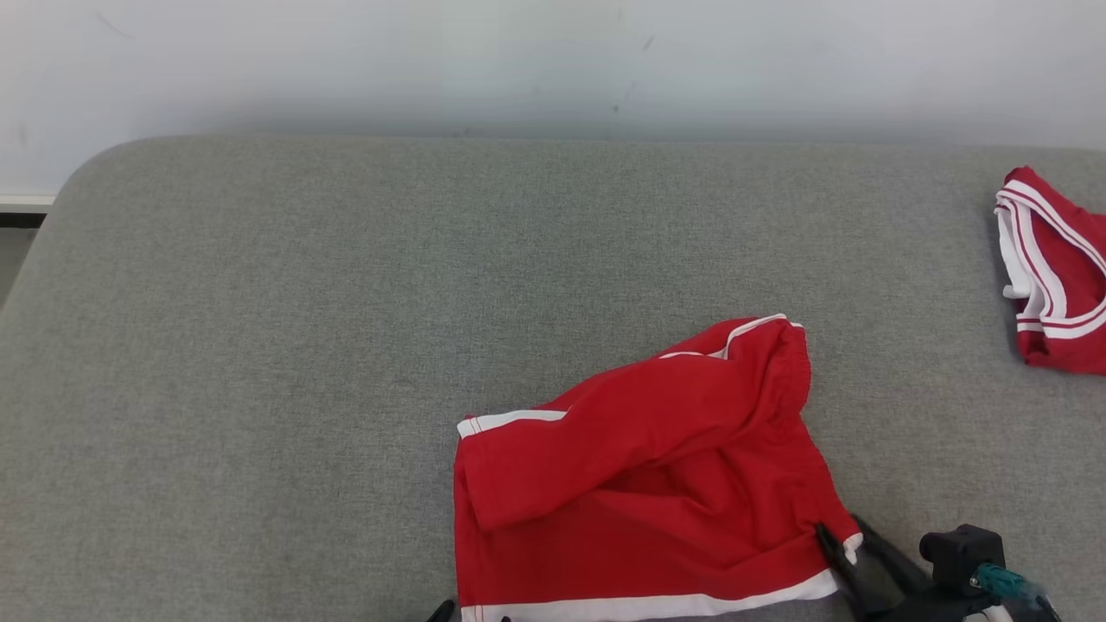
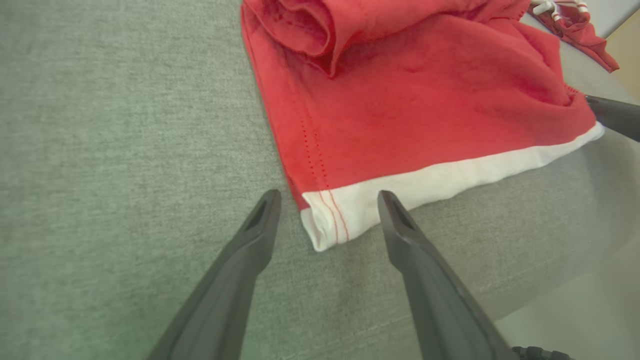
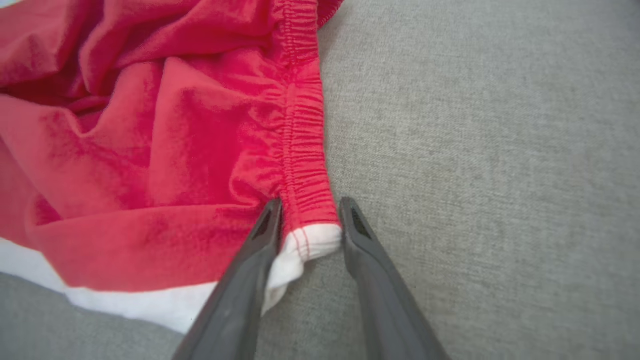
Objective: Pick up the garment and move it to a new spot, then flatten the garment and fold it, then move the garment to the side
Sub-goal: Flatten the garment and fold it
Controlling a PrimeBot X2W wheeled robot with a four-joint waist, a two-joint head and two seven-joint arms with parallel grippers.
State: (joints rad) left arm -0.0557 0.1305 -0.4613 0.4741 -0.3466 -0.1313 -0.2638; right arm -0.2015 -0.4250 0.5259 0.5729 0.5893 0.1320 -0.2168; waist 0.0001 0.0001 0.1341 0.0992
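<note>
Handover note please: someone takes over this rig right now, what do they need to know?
Left gripper: open, fingers either side of the red garment's near-left white hem corner, not gripping.
Right gripper: fingers flank the near-right corner by the elastic band; whether it grips firmly cannot be told.
The red garment lies crumpled on the grey surface, with its upper part folded over. Another red piece lies at the far right.
Done: nothing visible. Left: lift, move, flatten, fold, set aside.
</note>
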